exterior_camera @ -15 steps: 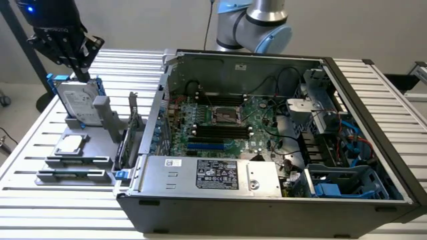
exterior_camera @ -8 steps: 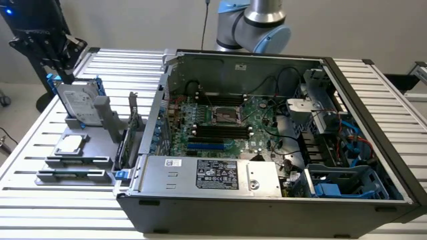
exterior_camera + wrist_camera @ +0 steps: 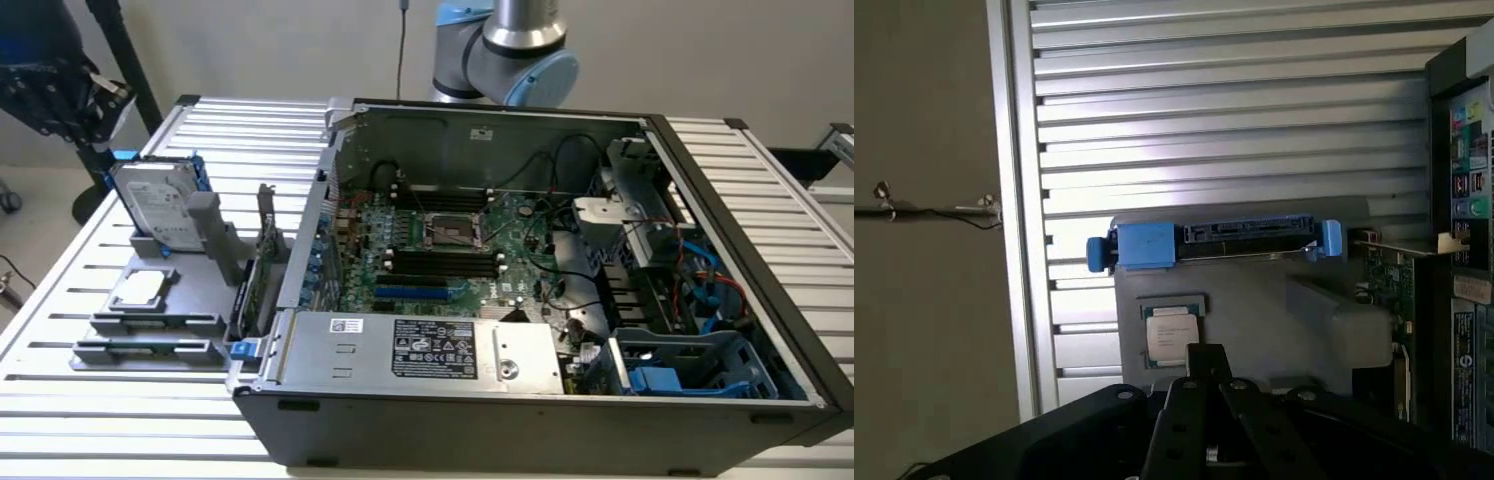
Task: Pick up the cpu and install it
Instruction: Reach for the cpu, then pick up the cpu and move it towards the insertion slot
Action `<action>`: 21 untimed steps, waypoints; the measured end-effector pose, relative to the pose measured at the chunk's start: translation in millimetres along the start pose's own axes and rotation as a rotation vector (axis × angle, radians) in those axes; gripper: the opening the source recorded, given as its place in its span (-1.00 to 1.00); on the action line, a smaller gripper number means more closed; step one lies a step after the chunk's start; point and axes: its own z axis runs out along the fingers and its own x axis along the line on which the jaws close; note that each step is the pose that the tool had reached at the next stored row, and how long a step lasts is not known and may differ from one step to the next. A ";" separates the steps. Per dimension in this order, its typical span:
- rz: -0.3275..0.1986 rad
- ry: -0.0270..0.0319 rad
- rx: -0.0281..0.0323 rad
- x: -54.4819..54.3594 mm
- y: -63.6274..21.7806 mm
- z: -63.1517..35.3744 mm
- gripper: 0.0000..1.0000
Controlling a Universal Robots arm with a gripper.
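Observation:
The cpu (image 3: 140, 290) is a small square chip with a silver top. It lies flat in a recess of the grey fixture (image 3: 147, 325) on the slatted table, at the exterior view's left. In the wrist view the cpu (image 3: 1172, 336) sits just beyond my gripper (image 3: 1206, 356). The black fingers are shut together with nothing between them, and they hover well above the chip. The open computer case (image 3: 534, 400) holds the green motherboard with its empty square socket (image 3: 447, 232) near the middle.
A silver hard drive in a blue frame (image 3: 160, 205) stands on edge in the fixture behind the cpu, also seen as the blue frame (image 3: 1214, 243). Grey bars (image 3: 140, 350) lie at the fixture's front. The table edge (image 3: 1014, 200) runs close by.

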 end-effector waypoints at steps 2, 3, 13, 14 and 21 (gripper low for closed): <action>0.000 0.0021 0.0001 0.0 0.0 0.1 -0.79; 0.000 0.0022 0.0001 0.1 0.0 0.0 -0.79; 0.000 0.0023 0.0001 0.1 0.0 0.0 -0.79; 0.000 0.0023 0.0002 0.1 0.0 0.0 -0.79; 0.000 0.0023 0.0001 0.1 0.0 0.0 -0.29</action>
